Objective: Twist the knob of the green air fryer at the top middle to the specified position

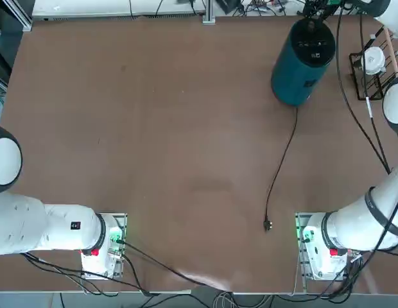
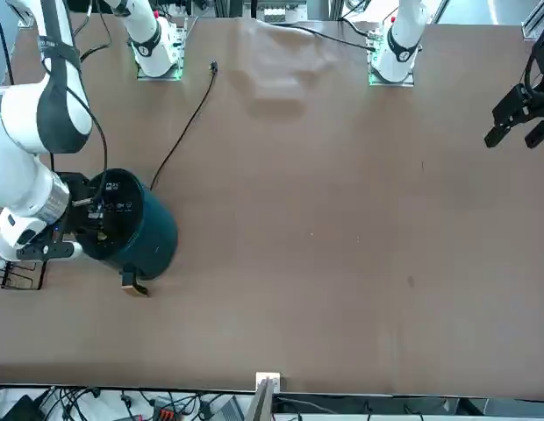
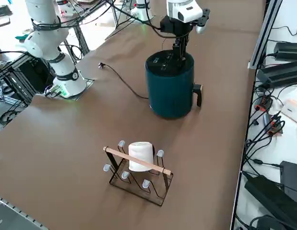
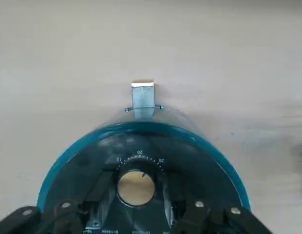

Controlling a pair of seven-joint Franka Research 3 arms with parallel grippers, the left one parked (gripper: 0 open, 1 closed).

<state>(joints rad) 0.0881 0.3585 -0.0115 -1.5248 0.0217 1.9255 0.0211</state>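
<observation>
The green air fryer (image 1: 295, 74) stands at the far right of the table, a tall teal cylinder with a black top face (image 4: 199, 165). Its small tan knob (image 4: 136, 188) sits in that face inside a ring of white marks. My right gripper (image 4: 137, 181) hangs straight down over the top (image 3: 180, 51). It is open, with one dark finger (image 4: 105, 191) close on each side of the knob. I cannot see whether they touch it. The fryer's handle (image 4: 142, 95) points away from the arms' bases.
The fryer's black power cord (image 1: 281, 160) trails loose across the table to its plug (image 1: 268, 224) near my right base. A wire rack (image 3: 139, 175) holding a white cup (image 3: 140, 154) stands to the fryer's right, near the table edge.
</observation>
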